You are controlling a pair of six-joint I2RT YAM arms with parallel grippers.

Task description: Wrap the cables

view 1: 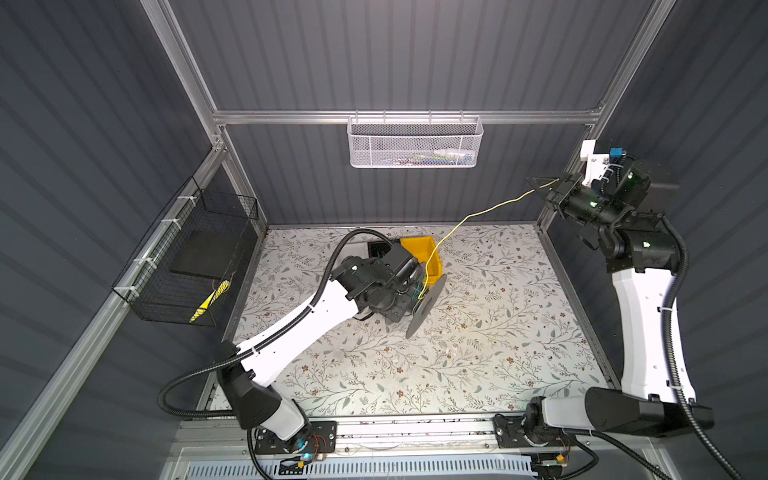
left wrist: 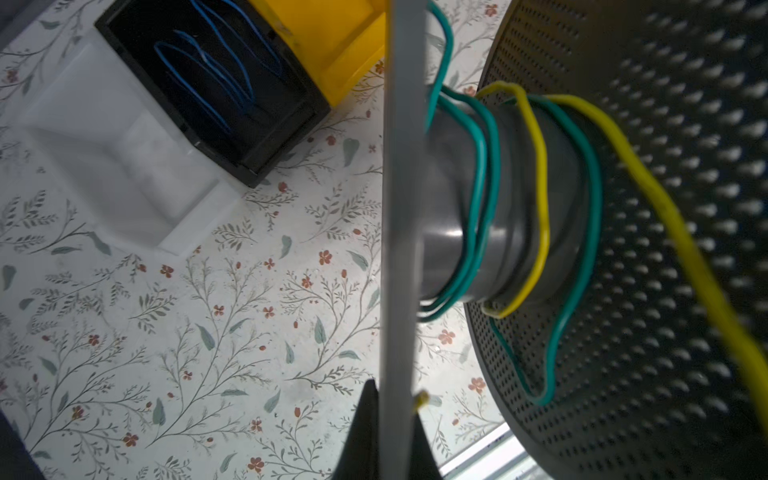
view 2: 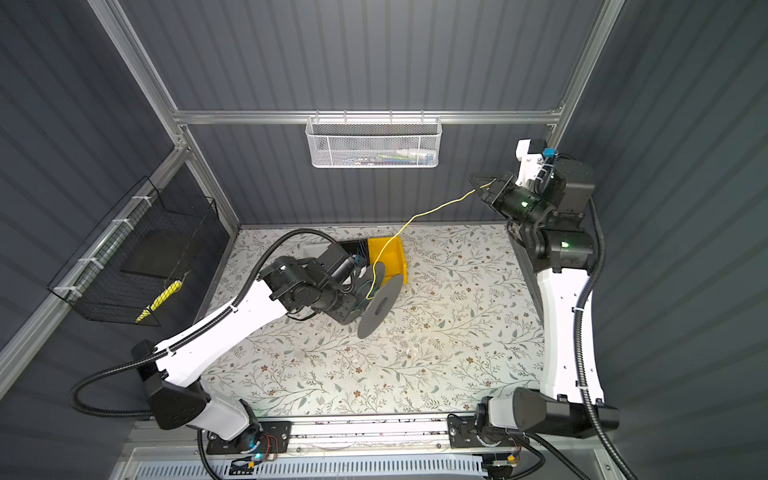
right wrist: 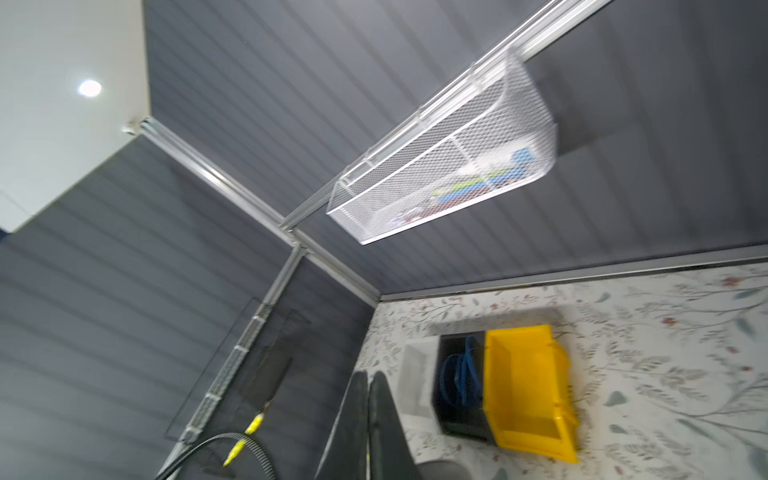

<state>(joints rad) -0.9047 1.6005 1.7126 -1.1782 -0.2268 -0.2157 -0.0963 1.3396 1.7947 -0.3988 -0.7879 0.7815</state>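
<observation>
Spool [view 1: 424,306] carries yellow cable [view 1: 490,208], which rises to the right gripper [view 1: 539,185].

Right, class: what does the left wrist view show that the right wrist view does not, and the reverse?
Left wrist only: green wire and yellow wire wound round the spool. Right wrist only: the white mesh basket. Both: the yellow bin, the black bin with blue wires, the floral table.

Table [view 1: 478,365] brightly lit, walls [view 1: 395,62] dim; ceiling lamp [right wrist: 89,87] glares and right wrist view is blurred.
</observation>
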